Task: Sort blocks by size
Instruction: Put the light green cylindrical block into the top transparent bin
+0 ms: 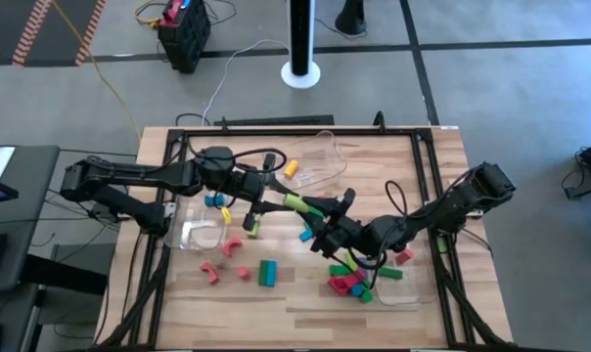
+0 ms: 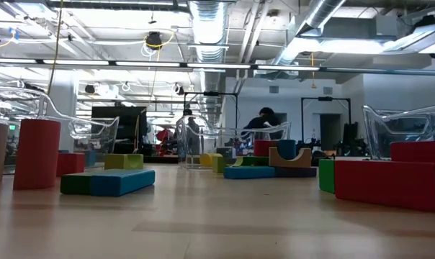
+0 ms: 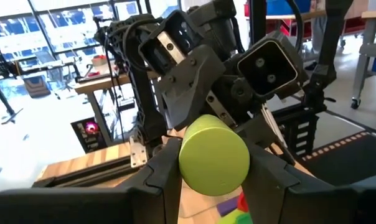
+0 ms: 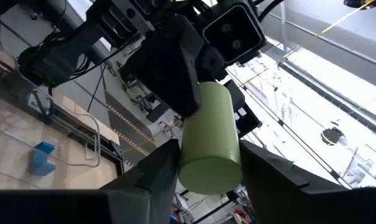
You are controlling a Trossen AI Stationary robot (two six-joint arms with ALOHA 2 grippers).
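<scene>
A yellow-green cylinder block (image 1: 297, 202) hangs in the air over the middle of the table, lying level between my two grippers. My left gripper (image 1: 281, 200) comes from the table's left and is shut on the cylinder (image 3: 213, 155). My right gripper (image 1: 327, 210) comes from the right and faces it. Its fingers (image 4: 160, 174) stand close on either side of the cylinder's other end (image 4: 210, 168). Other blocks lie scattered on the table: red pieces (image 1: 217, 272), a green and a blue bar (image 1: 267, 272), and a red and green pile (image 1: 349, 284). My left gripper pinches the cylinder's curved sides (image 3: 182, 168) between its two fingers (image 3: 160, 180), at the end nearer the table's left. The fingers come in level from the left and lie along the cylinder. The cylinder is lifted clear and level. Whether my right gripper touches the cylinder, I cannot tell.
A clear bin (image 1: 200, 233) stands at the left under my left arm, another (image 1: 320, 156) at the far middle, a third (image 1: 403, 293) near the front right. A yellow block (image 1: 292, 168) and blue blocks (image 1: 215, 200) lie near the left arm. Dark rails frame the table.
</scene>
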